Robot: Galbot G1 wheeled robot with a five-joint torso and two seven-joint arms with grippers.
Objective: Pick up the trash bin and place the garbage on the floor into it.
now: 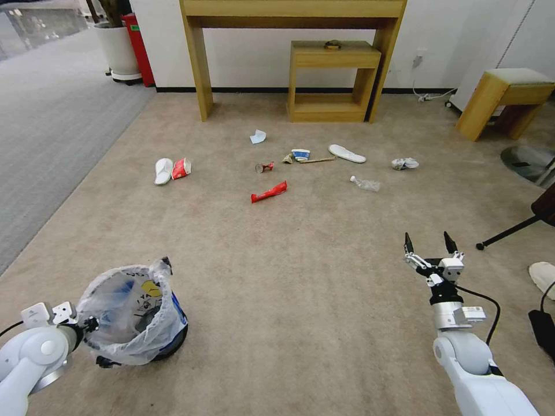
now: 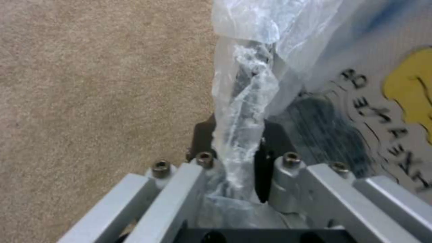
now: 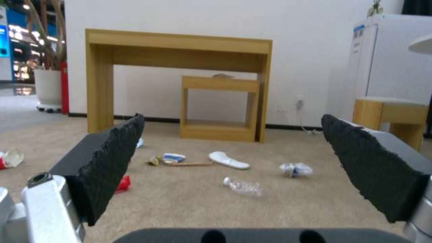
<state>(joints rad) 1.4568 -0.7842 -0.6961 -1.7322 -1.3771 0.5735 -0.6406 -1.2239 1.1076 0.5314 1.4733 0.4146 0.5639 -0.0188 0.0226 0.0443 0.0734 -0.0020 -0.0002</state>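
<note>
Beige floor (image 1: 300, 289), left tool (image 2: 238, 148) pinching trash bin (image 1: 136, 315) rim, right tool (image 1: 430, 242) spread.

- One trash bin (image 1: 139, 323), lined with a single printed plastic bag (image 2: 252, 101).
- Two white slippers among the litter — one (image 1: 163, 171) to the left, one (image 1: 347, 153) to the right.
- Two red wrappers: a boxy one (image 1: 181, 168) beside the left slipper and a long flat one (image 1: 269, 192).
- One crushed can (image 1: 264, 167).
- One blue-white paper cup (image 1: 300, 154).
- One wooden stick (image 1: 317, 160).
- One clear bottle (image 1: 365, 184).
- One white wad (image 1: 404, 163).
- One pale tissue (image 1: 258, 137), plus one small brownish scrap (image 1: 287, 159) by the cup.
- Two end effectors — left (image 1: 92, 341) and right (image 1: 430, 242).
</note>
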